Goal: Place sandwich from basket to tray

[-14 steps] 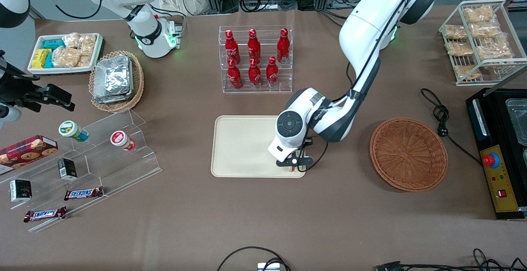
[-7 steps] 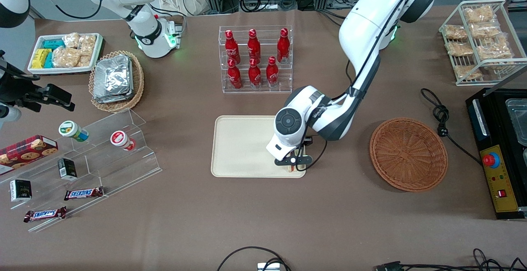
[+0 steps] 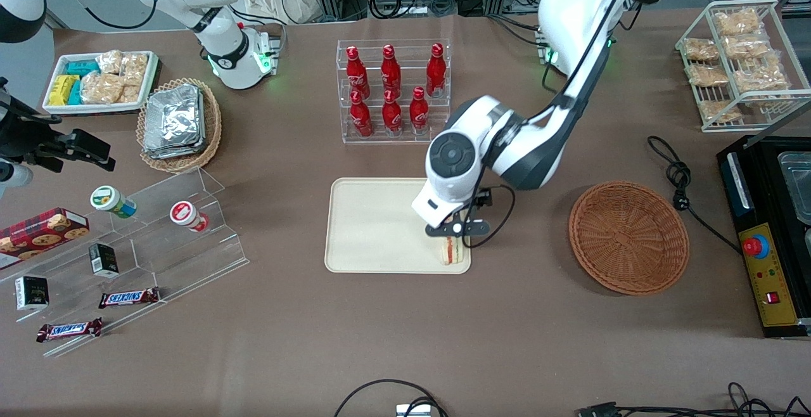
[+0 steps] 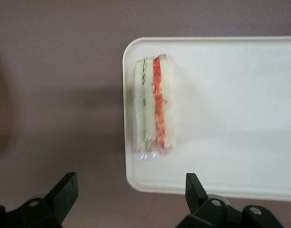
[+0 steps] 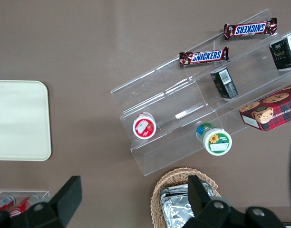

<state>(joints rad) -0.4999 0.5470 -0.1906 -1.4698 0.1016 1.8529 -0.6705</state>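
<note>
The sandwich is lying on edge at the corner of the tray, clear of the basket, while the gripper is hovering above it, fingers spread and empty; wrapped, it is likely handling as light, soft and crushable, best pinched gently across its bread faces.

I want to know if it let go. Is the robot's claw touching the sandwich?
Apart. In the wrist view the open gripper hangs above the sandwich, which lies alone on the tray.
</note>
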